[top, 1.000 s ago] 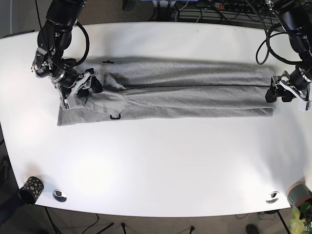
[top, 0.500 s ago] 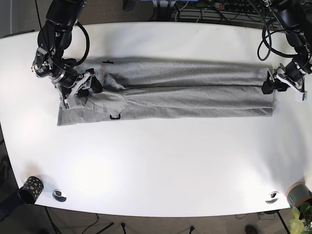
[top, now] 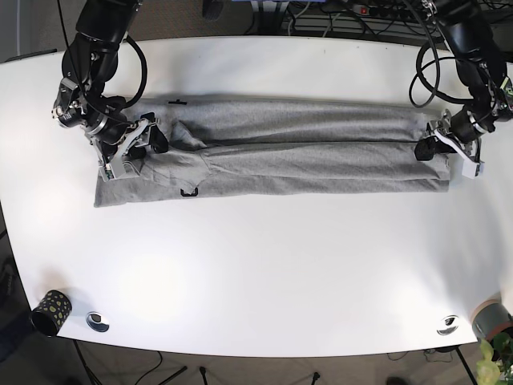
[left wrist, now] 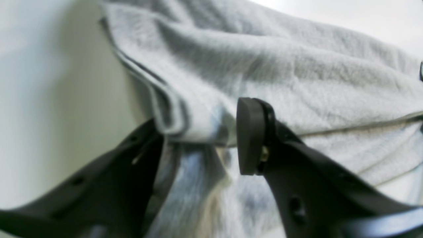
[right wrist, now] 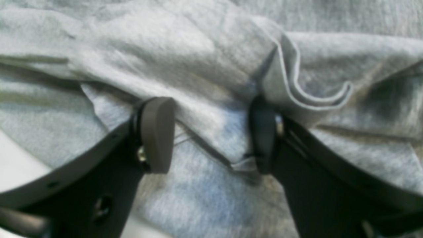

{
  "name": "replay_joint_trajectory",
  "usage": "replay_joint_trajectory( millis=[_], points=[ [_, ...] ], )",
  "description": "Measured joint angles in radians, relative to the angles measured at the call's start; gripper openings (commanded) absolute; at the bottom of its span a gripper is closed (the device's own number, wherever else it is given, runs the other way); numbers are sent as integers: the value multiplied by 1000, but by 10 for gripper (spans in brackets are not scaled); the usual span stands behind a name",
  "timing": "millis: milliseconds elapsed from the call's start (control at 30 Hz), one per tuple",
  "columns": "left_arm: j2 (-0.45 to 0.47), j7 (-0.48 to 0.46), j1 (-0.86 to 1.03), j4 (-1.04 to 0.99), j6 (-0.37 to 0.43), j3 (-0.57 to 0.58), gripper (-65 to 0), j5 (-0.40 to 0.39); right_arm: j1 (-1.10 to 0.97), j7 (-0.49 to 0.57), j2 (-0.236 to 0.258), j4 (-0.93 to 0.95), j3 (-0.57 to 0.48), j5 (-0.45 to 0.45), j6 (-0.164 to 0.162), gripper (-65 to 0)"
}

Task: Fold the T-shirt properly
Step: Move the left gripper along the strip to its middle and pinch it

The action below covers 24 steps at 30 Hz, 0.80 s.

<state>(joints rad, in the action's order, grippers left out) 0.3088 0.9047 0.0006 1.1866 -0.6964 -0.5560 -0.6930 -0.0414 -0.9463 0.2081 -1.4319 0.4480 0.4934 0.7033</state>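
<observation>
The grey T-shirt (top: 304, 148) lies folded into a long strip across the far half of the white table (top: 256, 273). My left gripper (top: 439, 150) sits at the strip's right end. In the left wrist view it (left wrist: 198, 148) is closing, and the layered hem of the shirt (left wrist: 281, 76) bunches between its fingers. My right gripper (top: 138, 147) rests on the strip's left end by the sleeve folds. Seen from the right wrist, it (right wrist: 211, 132) is open, and a raised ridge of the shirt (right wrist: 165, 49) runs between its pads.
A dark patterned cup (top: 50, 311) and a small round piece (top: 98, 321) stand at the near left corner. Another round piece (top: 447, 325) and a grey pot (top: 490, 319) are at the near right. Cables (top: 353, 16) run behind the table's far edge.
My left gripper has moved in from beyond the shirt's right edge onto the hem. The right gripper and the shirt have stayed where they were.
</observation>
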Motion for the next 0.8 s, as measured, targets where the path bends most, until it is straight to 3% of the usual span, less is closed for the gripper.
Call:
replay_joint_trajectory(
  millis=[133, 367, 633, 800],
  points=[
    [0, 9, 5, 0, 0, 2, -599, 2, 0, 0, 0, 1, 0, 0, 0, -293],
    [3, 21, 50, 219, 4, 25, -601, 25, 0, 1, 0, 2, 0, 0, 0, -293],
    [-43, 21, 88, 526, 3, 227, -601, 171, 0, 1, 0, 2, 0, 0, 0, -293],
    [-77, 19, 90, 584, 0, 385, -601, 255, 0, 1, -1, 2, 0, 2, 0, -293]
  ],
)
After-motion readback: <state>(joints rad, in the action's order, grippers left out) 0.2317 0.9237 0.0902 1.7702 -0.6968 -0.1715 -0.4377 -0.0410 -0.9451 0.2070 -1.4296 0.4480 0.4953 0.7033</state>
